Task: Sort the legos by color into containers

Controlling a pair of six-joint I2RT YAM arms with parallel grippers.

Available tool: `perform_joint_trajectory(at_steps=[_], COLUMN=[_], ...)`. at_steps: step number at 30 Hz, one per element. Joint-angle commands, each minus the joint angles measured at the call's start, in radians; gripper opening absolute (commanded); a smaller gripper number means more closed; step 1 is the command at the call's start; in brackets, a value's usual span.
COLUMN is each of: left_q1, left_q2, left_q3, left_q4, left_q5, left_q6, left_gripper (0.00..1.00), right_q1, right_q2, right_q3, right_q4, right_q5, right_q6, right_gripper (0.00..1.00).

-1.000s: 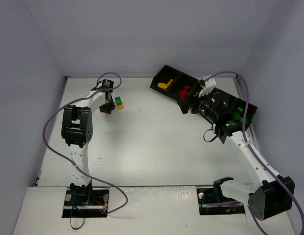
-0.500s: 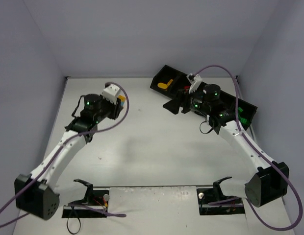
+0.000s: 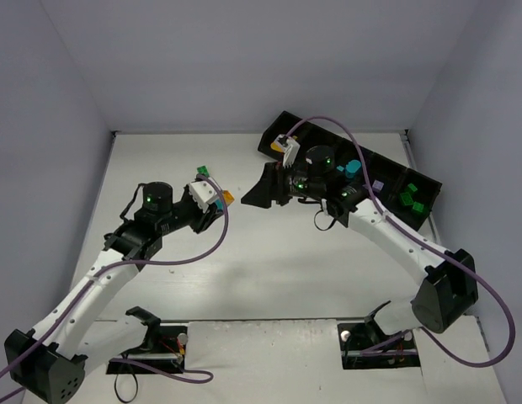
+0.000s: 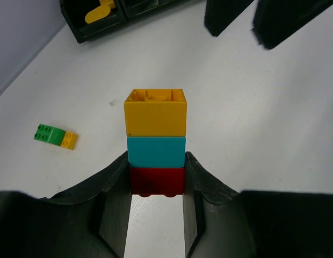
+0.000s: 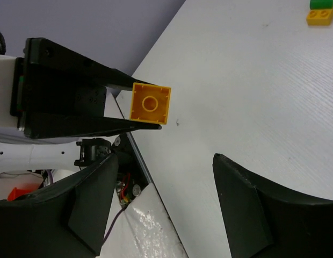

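Worktop (image 3: pixel 269 269): white, with the long black tray (image 4: pixel 96 31) at the far right. Its compartments hold a yellow piece (image 4: pixel 99 11), teal legos (image 3: pixel 352 168), a purple lego (image 3: pixel 377 185) and green legos (image 3: pixel 411 200).

Right hand (image 5: pixel 166 193): released, jaws wide apart and empty, facing the stack's yellow end.

Left hand (image 4: pixel 156 183): clenched on the red base of a red-teal-yellow stack (image 4: pixel 156 134).

Green-and-yellow pair (image 4: pixel 56 136): lies loose on the worktop.
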Motion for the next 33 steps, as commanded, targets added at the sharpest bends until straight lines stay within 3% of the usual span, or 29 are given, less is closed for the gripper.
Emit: perform_joint_trajectory(at_steps=[1, 24, 29, 33], left_q1=[-0.020, -0.072, -0.070, -0.070], left_q2=[-0.033, -0.053, -0.046, -0.024], left_q3=[0.020, -0.003, -0.001, -0.010], left_q4=[0.002, -0.015, -0.012, -0.004], left_q5=[0.065, 0.053, 0.053, 0.051], left_q6=[0.038, 0.064, 0.064, 0.061], left_gripper=[0.02, 0.02, 0.02, 0.02], right_q1=[0.027, 0.111, 0.120, 0.123], right_q2=[0.020, 0.113, 0.129, 0.140], right_q3=[0.054, 0.095, 0.103, 0.098], right_q4=[0.060, 0.058, 0.057, 0.057], right_q5=[-0.007, -0.017, -0.028, -0.030], right_q6=[0.037, 0.056, 0.053, 0.047], right_gripper=[0.68, 0.62, 0.56, 0.37])
